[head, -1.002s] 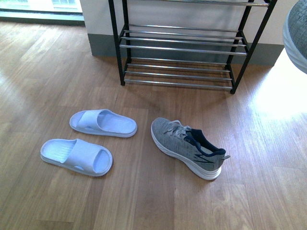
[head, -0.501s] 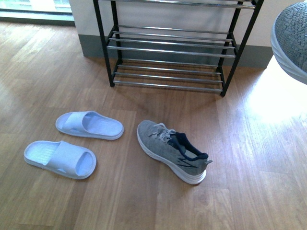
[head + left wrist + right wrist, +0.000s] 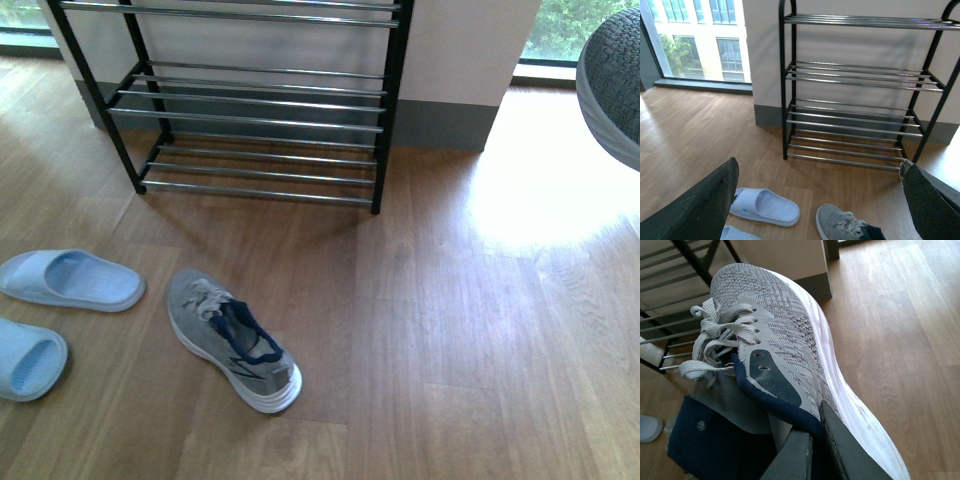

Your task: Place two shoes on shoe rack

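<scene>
My right gripper is shut on the navy collar of a grey sneaker, held in the air. Its toe shows at the right edge of the front view, well right of the shoe rack. A second grey sneaker lies on the floor in front of the rack, also seen in the left wrist view. My left gripper hangs open above the floor, facing the rack, with nothing between its fingers.
Two pale blue slides lie on the wooden floor at the left; one slide shows below my left gripper. A white wall with grey skirting stands behind the rack. Bright sunlight falls on the floor at the right.
The front view has swung to the right: rack, slides and floor sneaker all shifted left in the picture. The held sneaker stays at the right edge.
</scene>
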Robot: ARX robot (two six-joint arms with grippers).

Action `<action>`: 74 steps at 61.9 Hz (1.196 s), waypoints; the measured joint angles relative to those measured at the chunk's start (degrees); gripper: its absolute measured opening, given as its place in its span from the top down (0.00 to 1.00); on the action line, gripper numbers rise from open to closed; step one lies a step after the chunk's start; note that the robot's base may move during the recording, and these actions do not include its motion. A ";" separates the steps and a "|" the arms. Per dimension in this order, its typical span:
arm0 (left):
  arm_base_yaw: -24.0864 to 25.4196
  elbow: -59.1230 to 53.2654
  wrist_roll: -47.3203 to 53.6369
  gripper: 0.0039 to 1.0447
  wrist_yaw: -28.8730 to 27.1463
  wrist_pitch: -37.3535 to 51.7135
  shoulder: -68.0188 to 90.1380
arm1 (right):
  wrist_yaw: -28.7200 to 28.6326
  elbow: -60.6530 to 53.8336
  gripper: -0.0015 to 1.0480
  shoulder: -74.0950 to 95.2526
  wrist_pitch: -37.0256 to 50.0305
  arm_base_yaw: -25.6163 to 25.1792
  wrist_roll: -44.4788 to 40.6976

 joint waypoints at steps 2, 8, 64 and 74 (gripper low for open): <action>0.00 0.00 0.00 0.09 -0.02 0.00 0.00 | 0.00 0.00 0.99 0.00 0.00 0.00 0.00; 0.00 0.00 0.00 0.09 0.20 0.00 0.00 | 0.74 0.04 0.99 0.07 0.02 -0.37 0.04; -3.23 21.62 -28.02 0.09 -8.00 38.49 108.39 | 0.04 0.04 0.99 0.04 0.02 -0.22 0.15; -3.74 29.92 -31.08 0.09 -4.50 40.94 125.17 | 0.02 0.04 0.99 0.04 0.02 -0.22 0.15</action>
